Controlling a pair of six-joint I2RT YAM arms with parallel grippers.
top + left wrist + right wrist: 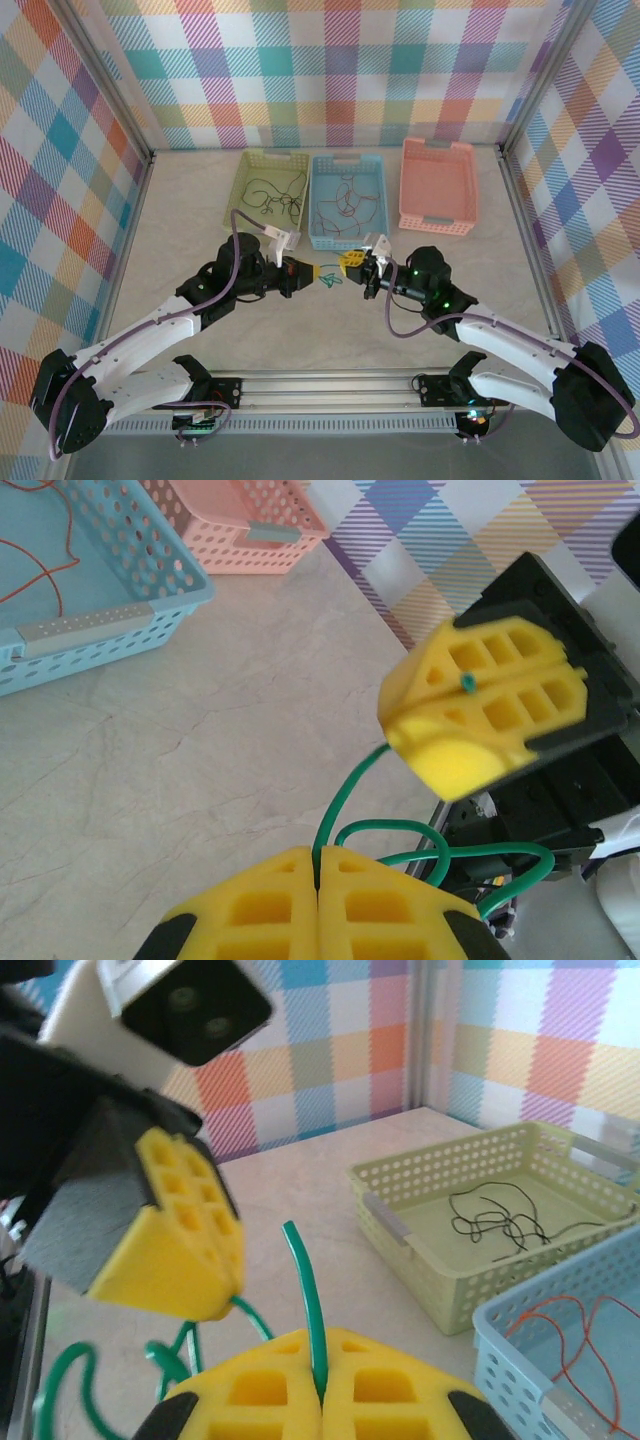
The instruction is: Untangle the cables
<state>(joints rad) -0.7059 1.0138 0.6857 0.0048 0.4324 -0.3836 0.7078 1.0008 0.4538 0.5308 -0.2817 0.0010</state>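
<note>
A green cable (330,278) hangs in small loops between my two grippers, just in front of the baskets. My left gripper (305,270) is shut on one stretch of it; in the left wrist view the green cable (350,790) rises from the seam of my left gripper (318,865). My right gripper (352,265) is shut on the cable near its end, and the green cable (305,1280) sticks up out of my right gripper (322,1350). Black cables (275,195) lie in the green basket (238,195). Orange-red cables (345,200) lie in the blue basket (345,242).
A pink basket (437,222) stands to the right of the blue one, with nothing in it. The three baskets line the back of the marble-patterned table (180,220). Checked walls and metal posts close in both sides. Bare table lies left and right of the grippers.
</note>
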